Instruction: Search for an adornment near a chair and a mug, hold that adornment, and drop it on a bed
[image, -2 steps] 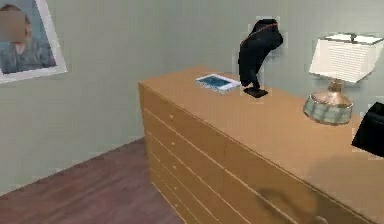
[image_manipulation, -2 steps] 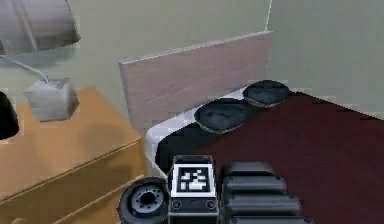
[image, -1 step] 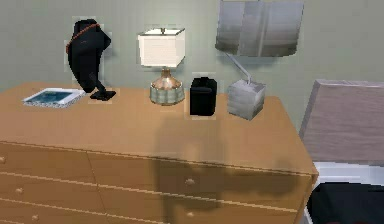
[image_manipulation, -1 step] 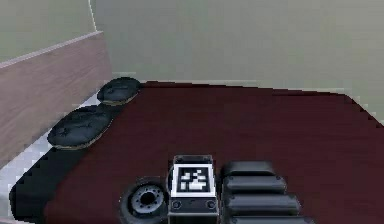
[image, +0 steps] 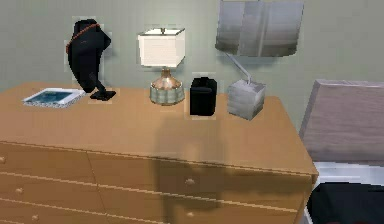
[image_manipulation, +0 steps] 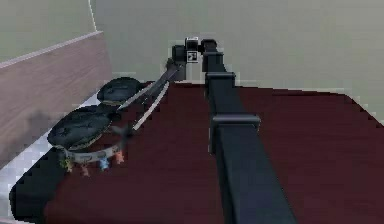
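Dark red bed (image_manipulation: 310, 140) carries a beaded adornment (image_manipulation: 93, 155), probably light and delicate; take its band. Whether the gripper (image_manipulation: 163, 80) holds anything, I cannot tell.

The forward view looks ahead and slightly down, from close, onto a dresser (image: 130, 125) against a wall (image: 30, 40). The arm side view looks out sideways and down across a bed (image_manipulation: 320, 150), near enough that the arm (image_manipulation: 240, 150) rises through its middle from the bottom edge. Both share the headboard (image: 350, 120): it stands at the forward view's right edge and runs along the arm side view's left.
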